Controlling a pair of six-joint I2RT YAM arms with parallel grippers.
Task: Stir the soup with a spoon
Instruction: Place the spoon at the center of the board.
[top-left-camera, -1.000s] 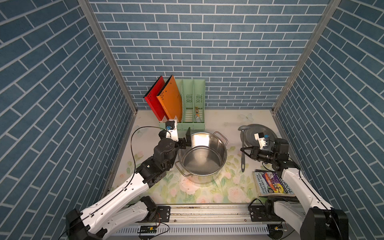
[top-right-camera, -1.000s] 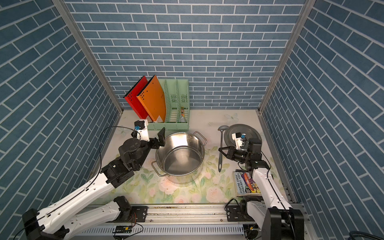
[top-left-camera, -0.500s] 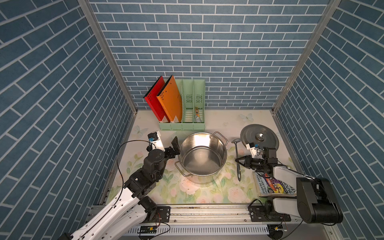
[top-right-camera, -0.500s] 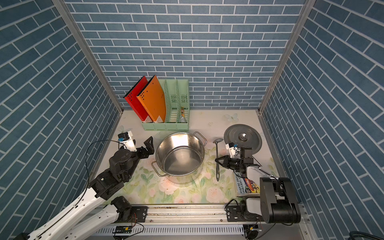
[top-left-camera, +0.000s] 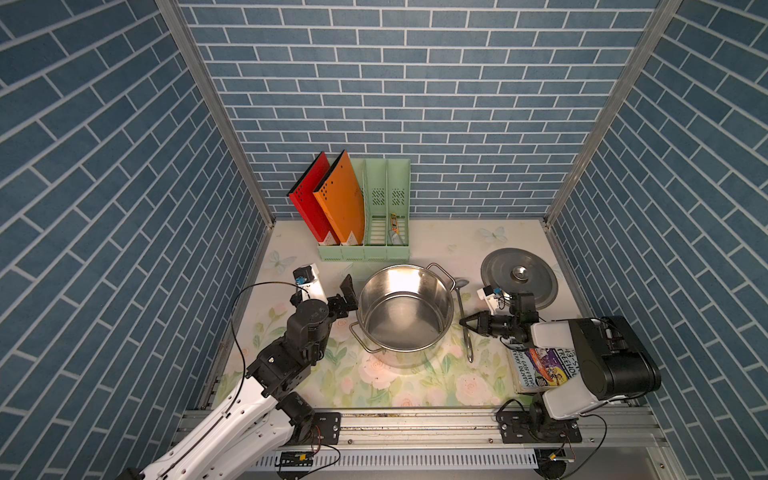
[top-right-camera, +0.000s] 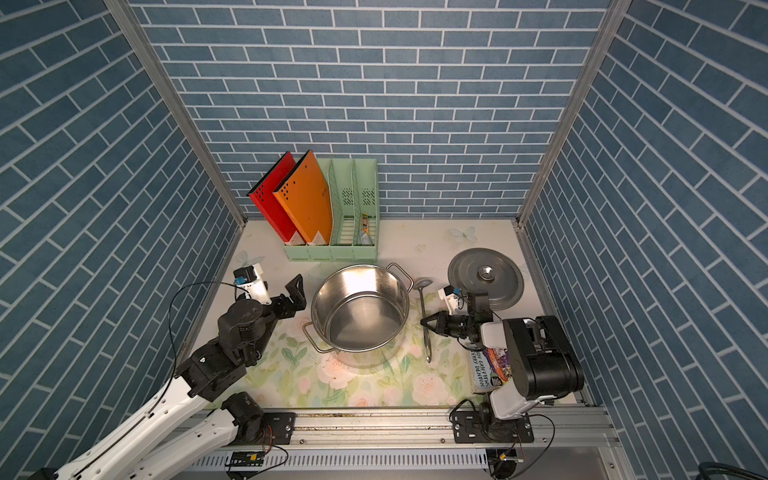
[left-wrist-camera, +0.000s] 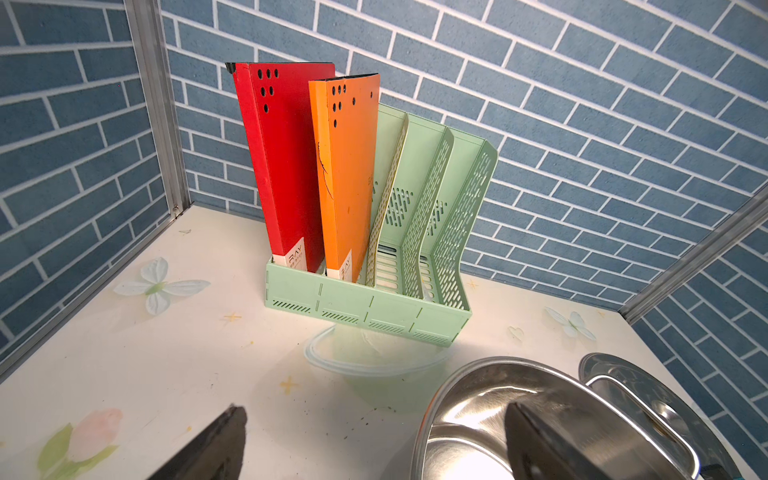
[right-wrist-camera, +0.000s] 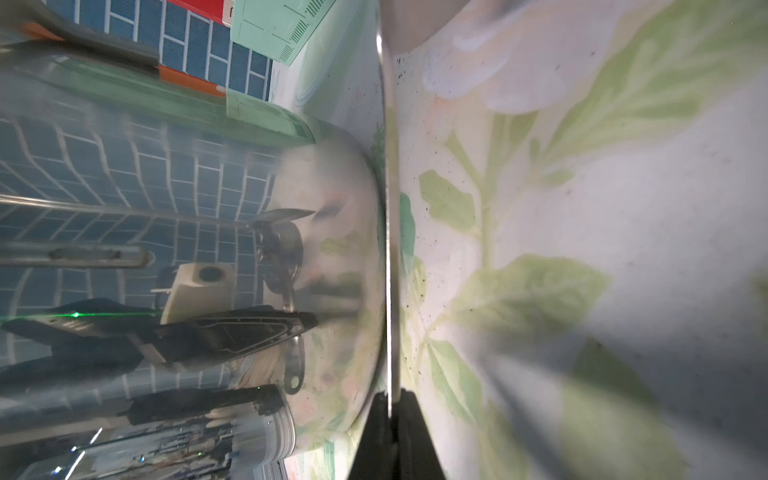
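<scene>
Pinching the spoon (top-left-camera: 459, 300) mid-handle with the right gripper (top-left-camera: 464, 322), just right of the pot (top-left-camera: 373, 291). Keeping the left gripper (top-left-camera: 348, 296) spread wide, gripping nothing, by the pot's left side.

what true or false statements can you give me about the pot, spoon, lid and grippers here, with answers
1. The lid sits on the pot. False: it lies on the table beside the pot.
2. The right gripper is shut on the spoon by its handle. True.
3. The left gripper is open and holds nothing. True.
4. The spoon's bowl is inside the pot. False: the whole spoon is outside, alongside the pot's wall.
5. A red folder stands in the green rack. True.
</scene>
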